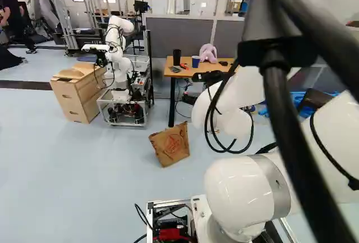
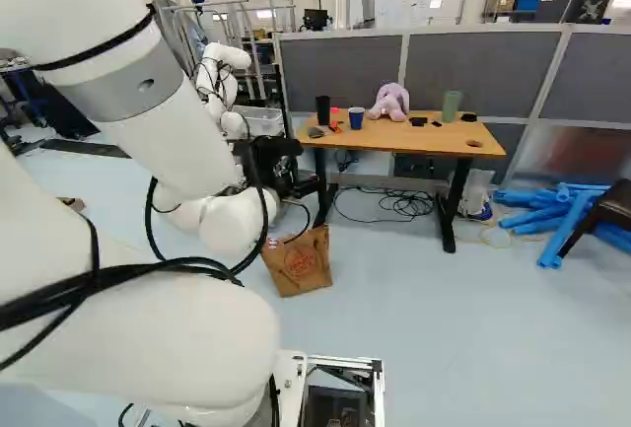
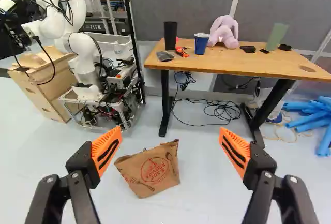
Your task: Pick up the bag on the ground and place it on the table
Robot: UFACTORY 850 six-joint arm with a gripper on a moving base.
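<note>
Pickup is the step in hand, and nothing of it looks done: the creased brown paper bag with a round red print (image 3: 152,169) sits on the pale blue-grey floor (image 3: 207,182), well short of the wooden-topped table with black legs (image 3: 243,62). The black gripper with orange pads (image 3: 170,132) has its two fingers spread wide with nothing between them; in the wrist view the bag lies ahead of them, only a little to the left of the middle. Left to do, as I judge it: centre on the bag, go down to it, close on the paper, lift it above the tabletop's edge, set it among the black cup (image 3: 170,35), blue cup (image 3: 201,43) and lilac plush toy (image 3: 223,31), then let go.
</note>
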